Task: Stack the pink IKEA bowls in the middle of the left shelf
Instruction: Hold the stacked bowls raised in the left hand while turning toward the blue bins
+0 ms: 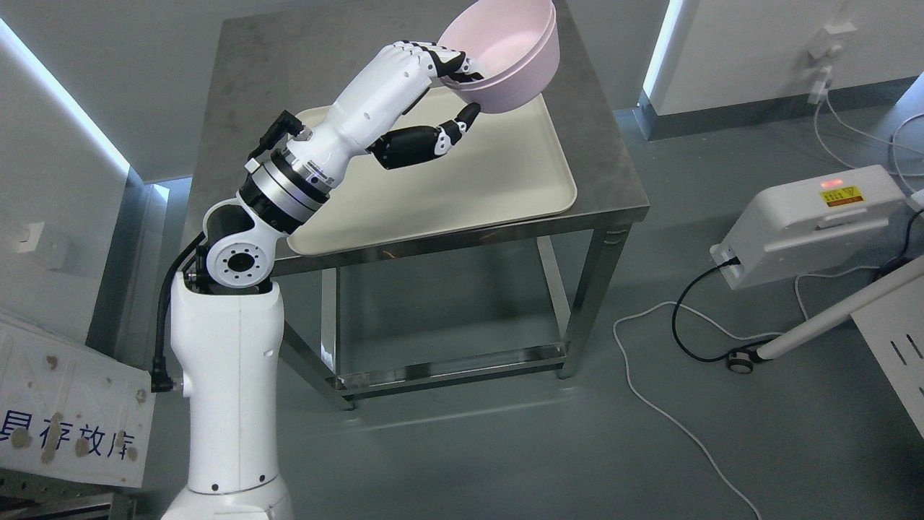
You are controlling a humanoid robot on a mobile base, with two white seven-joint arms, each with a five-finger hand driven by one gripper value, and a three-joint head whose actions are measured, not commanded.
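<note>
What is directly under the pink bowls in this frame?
The pink bowls, gripped by the left hand, hang tilted over the cream tray's far corner on the steel table. The bowls cover that corner.

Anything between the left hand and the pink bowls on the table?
Nothing visible. The left hand already grips the near rim of the nested pink plastic bowls, fingers over the rim and thumb beneath, above the cream tray on the steel table. Part of a shelf is in view.

Tray [505,180] bare; bowls [505,58] block far edge.
</note>
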